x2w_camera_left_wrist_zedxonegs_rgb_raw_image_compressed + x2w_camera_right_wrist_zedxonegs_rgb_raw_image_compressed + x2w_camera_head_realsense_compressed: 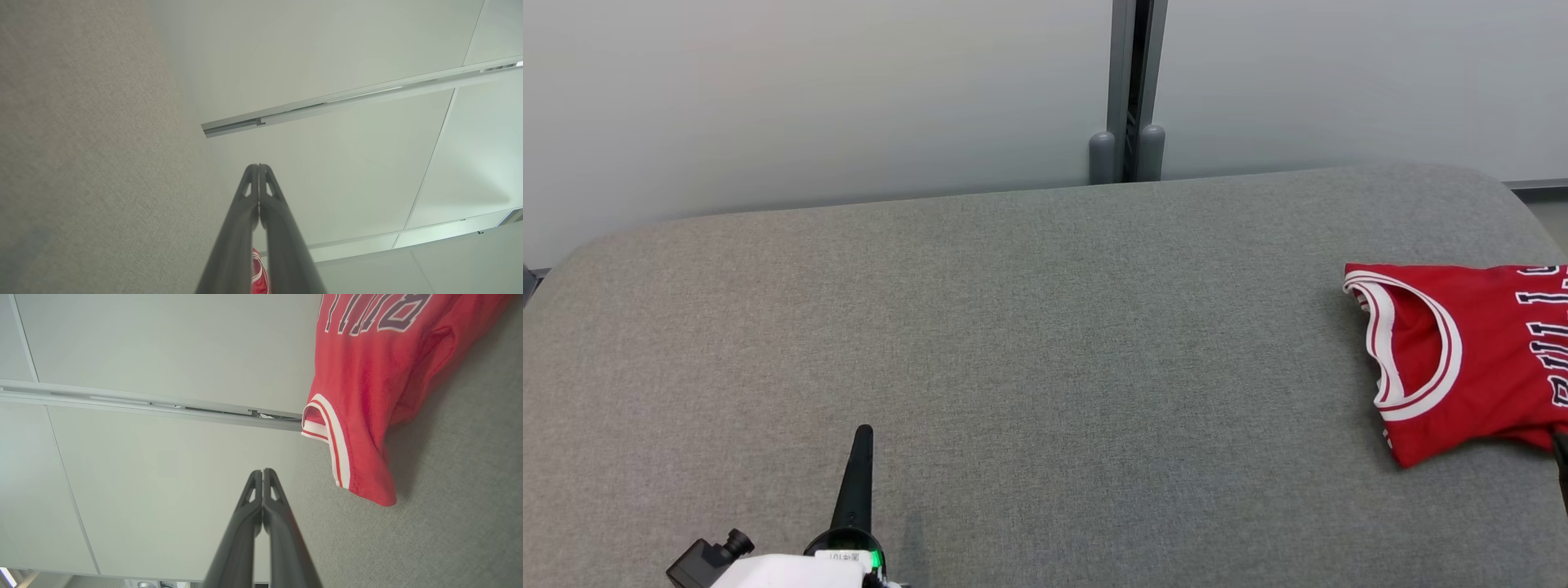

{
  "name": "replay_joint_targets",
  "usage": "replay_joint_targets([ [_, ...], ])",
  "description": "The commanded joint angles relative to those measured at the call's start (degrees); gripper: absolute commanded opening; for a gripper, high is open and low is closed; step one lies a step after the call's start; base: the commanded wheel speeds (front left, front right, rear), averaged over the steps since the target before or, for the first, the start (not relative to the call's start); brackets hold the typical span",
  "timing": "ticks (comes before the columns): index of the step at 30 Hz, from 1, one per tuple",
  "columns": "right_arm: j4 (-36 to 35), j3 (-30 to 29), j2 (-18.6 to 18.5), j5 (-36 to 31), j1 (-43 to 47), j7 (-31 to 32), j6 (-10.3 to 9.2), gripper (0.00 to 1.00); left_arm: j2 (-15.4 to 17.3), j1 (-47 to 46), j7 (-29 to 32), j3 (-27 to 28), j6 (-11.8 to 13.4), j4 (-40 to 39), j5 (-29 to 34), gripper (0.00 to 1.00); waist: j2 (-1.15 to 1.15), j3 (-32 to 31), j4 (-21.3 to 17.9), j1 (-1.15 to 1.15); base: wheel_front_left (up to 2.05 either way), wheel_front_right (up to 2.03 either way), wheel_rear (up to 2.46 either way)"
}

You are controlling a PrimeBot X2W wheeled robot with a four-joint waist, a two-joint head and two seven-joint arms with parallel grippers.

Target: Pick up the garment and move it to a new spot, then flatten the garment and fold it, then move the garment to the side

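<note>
The garment (1478,359) is a red sleeveless jersey with white trim and dark lettering. It lies folded on the grey padded table (1045,343) at the far right, running past the edge of the head view. My left gripper (863,430) is shut and empty near the front left, far from the garment. In the left wrist view its fingers (259,166) are pressed together, and a sliver of red garment (258,277) shows behind them. In the right wrist view my right gripper (262,471) is shut and empty, a short way from the garment's (367,375) trimmed corner and not touching it.
A pale panelled wall runs behind the table, with a grey post (1129,122) at its middle. The table's far edge is rounded at both corners. Bare grey surface stretches across the middle and left.
</note>
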Motion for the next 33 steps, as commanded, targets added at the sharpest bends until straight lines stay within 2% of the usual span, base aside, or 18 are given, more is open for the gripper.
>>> replay_joint_targets([
  [1,0.11,-0.46,-0.27,1.07,-0.89,0.56,0.00,0.00,0.04,-1.34,-0.25,0.02,-0.40,0.01,-0.82,0.00,0.00,0.02,0.00,0.00,0.00,0.00,0.00],
  [18,0.70,-2.68,-0.22,7.91,-1.18,3.09,-0.01,0.00,-0.97,-2.12,-0.74,-0.77,-1.74,0.60,-6.65,0.00,0.00,0.39,-0.04,0.00,0.00,0.00,0.00],
  [33,0.69,-2.62,-0.22,7.85,-1.12,2.99,0.00,0.00,-0.96,-1.99,-0.77,-0.73,-1.73,0.58,-6.56,0.00,0.00,0.40,-0.04,0.00,0.00,0.00,0.00],
])
